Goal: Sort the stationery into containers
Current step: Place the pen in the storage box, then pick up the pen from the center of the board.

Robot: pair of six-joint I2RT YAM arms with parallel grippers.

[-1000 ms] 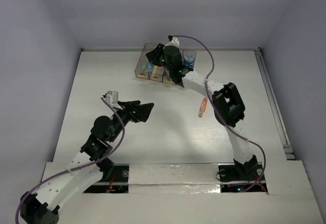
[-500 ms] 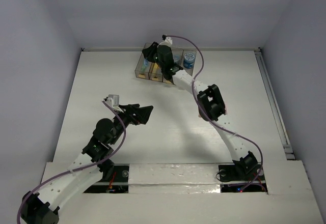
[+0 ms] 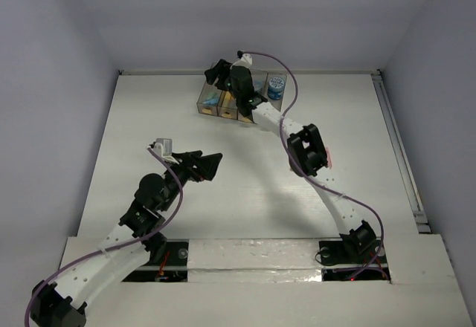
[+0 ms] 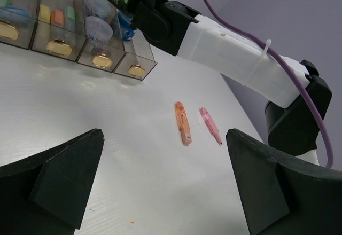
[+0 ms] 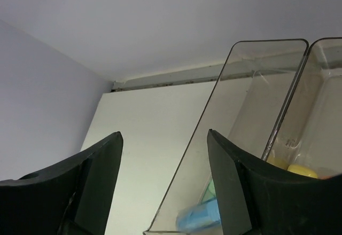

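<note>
The sorting is well along but not finished. The four smoky bins (image 3: 223, 106) stand in a row at upper centre of the overhead view, and the left wrist view shows pastel sticks already inside the bins at the left end of the row, with what look like pale tape rolls (image 4: 99, 29) further along, though the smoky walls make those contents hard to name for certain. Two pieces are left on the white table (image 4: 107, 155): an orange stick (image 4: 183, 123) and a pink stick (image 4: 210, 125), lying side by side but apart, right of centre in that view and well short of the bins.

The right claw (image 5: 163, 149) hangs over the end bin (image 5: 235, 101), fingers spread and pinching nothing. Directly below the gap between them, at the bottom of its own view, a blue stick (image 5: 195, 218) lies on the bin floor beside a greenish one, clear of both fingers. A yellow piece (image 5: 299, 168) sits in the neighbouring bin at lower right.

The left claw (image 4: 164, 136) hovers high over the table, spread wide and empty, facing the orange and pink sticks, which lie ahead of its fingertips without touching them.
</note>
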